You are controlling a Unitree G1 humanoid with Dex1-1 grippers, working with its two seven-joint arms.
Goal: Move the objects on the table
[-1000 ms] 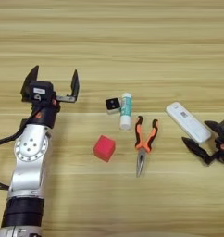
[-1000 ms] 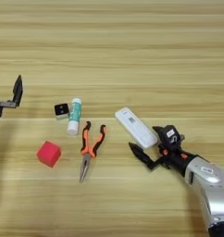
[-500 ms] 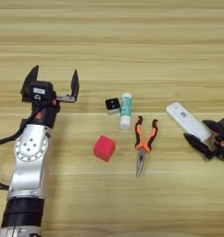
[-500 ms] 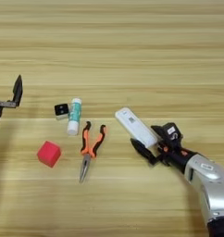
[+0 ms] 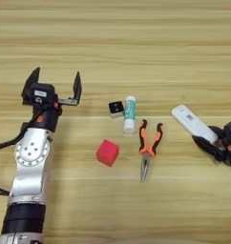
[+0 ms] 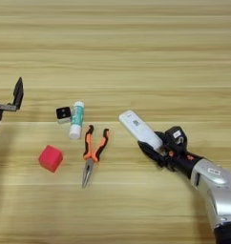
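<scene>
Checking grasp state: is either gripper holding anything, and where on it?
Right gripper is shut on the white bar's near end. Left gripper is open, holding nothing.

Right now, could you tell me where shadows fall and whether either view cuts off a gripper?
Left eye view: the left gripper shows whole, jaws open, a soft shadow right of its arm; the right gripper is cut by the frame edge. Right eye view: the right gripper shows fully at the white bar; only one finger of the left shows. The red cube casts a faint shadow.
</scene>
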